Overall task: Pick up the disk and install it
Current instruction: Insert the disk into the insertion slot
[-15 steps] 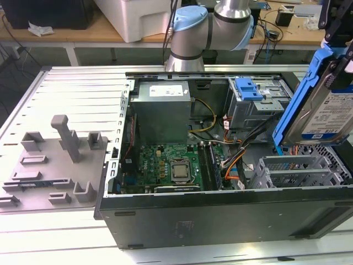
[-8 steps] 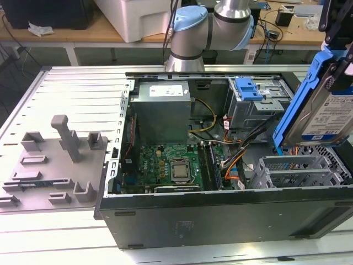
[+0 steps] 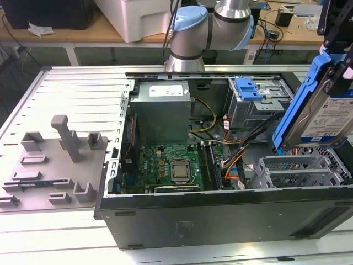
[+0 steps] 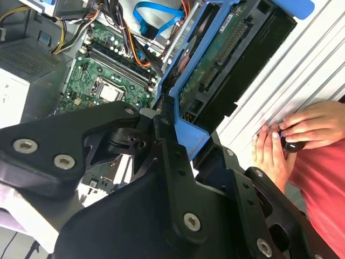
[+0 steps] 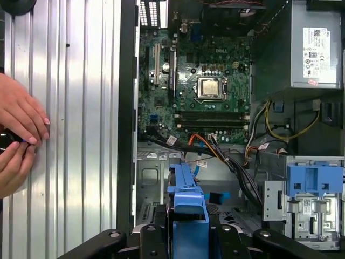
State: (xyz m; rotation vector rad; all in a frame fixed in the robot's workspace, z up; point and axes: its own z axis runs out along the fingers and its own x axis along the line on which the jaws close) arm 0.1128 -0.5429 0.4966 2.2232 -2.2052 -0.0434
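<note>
The disk (image 3: 322, 118), a silver hard drive in a blue carrier frame, hangs tilted above the open computer case at the exterior view's right. My gripper (image 3: 337, 74) is shut on its upper end. Below it lies an empty grey drive bay (image 3: 298, 168). In the second wrist view the disk (image 4: 226, 59) sticks out from between the black fingers (image 4: 167, 156), connector edge showing. The first wrist view has the blue carrier (image 5: 186, 199) edge-on, rising from the gripper (image 5: 188, 240) over the case floor.
Inside the case (image 3: 220, 221) are the motherboard (image 3: 171, 163), a power supply (image 3: 162, 105), cables and a grey cage with a blue latch (image 3: 249, 88). A grey fixture plate (image 3: 55, 165) lies at the exterior view's left. A person's hands (image 5: 19, 129) hold a small dark object over the table beside the case.
</note>
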